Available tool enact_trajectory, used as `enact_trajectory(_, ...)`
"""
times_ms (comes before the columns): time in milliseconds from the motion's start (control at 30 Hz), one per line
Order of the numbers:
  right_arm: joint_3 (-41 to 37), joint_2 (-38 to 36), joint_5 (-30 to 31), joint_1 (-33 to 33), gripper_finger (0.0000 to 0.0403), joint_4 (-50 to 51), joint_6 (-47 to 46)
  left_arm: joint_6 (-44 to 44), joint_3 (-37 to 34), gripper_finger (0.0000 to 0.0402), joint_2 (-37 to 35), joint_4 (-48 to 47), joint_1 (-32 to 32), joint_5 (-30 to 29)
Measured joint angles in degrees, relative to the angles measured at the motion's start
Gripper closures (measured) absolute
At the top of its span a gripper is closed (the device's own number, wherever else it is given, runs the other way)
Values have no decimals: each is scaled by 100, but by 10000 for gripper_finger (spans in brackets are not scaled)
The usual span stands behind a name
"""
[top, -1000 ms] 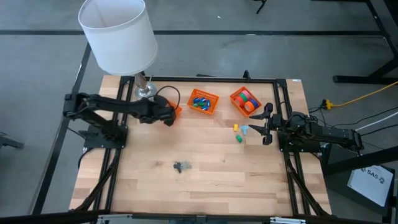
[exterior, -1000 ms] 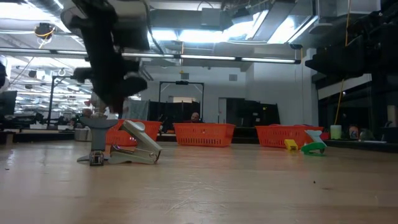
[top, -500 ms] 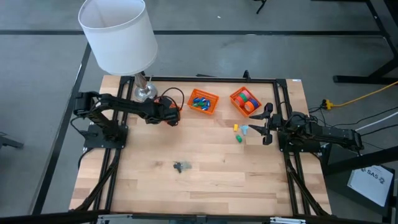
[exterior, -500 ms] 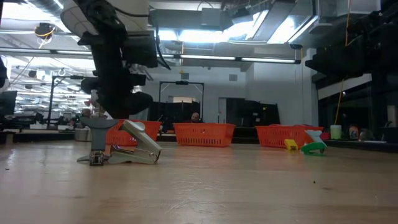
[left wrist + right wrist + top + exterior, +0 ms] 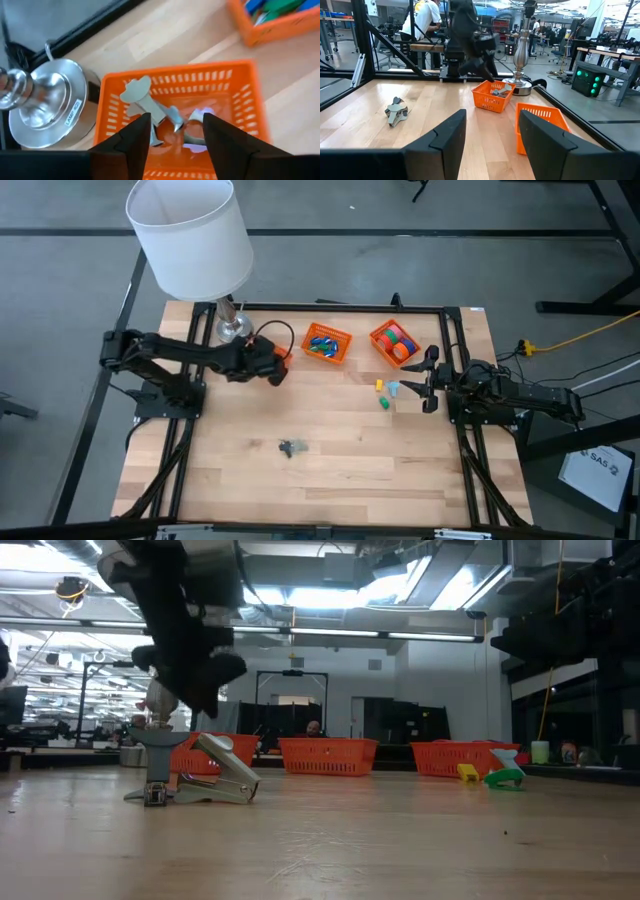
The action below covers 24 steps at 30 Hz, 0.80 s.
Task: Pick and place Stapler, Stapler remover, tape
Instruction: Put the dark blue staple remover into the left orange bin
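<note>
My left gripper [image 5: 270, 367] hangs open just above the leftmost orange basket [image 5: 175, 70] at the table's far left. A grey metal stapler [image 5: 150, 102] lies in that basket below the fingers, just released. A second grey stapler [image 5: 291, 446] rests on the bare wood near the table's middle front. Small yellow, blue and green stapler removers [image 5: 385, 393] lie in front of my right gripper [image 5: 427, 380], which waits open at the right edge. Tape rolls [image 5: 398, 340] sit in the right orange basket [image 5: 378, 345].
A lamp with a white shade [image 5: 190, 235] and a round metal foot [image 5: 45, 102] stands right beside the left basket. The middle orange basket [image 5: 342, 350] holds blue and green pieces. The black frame rails run along the table's left, far and right sides.
My left gripper has opened over the leftmost basket and let go of the grey stapler, which now lies in the basket. The gripper dipped a little toward the basket and has then risen clear of it.
</note>
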State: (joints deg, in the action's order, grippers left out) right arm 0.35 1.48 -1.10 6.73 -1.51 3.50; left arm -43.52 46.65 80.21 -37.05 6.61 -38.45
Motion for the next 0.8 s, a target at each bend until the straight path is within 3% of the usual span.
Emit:
enact_trajectory(167,1,0,2,-1,214,1,-1,-116,0,212,-433,121,-362,64)
enact_trajectory(533,1,0,2,-1,215,0,0,228,0,208,-507,1131,-1661,2049)
enact_trajectory(800,1,0,0,0,215,1,1,224,2,209,49,1665,-2743,2178)
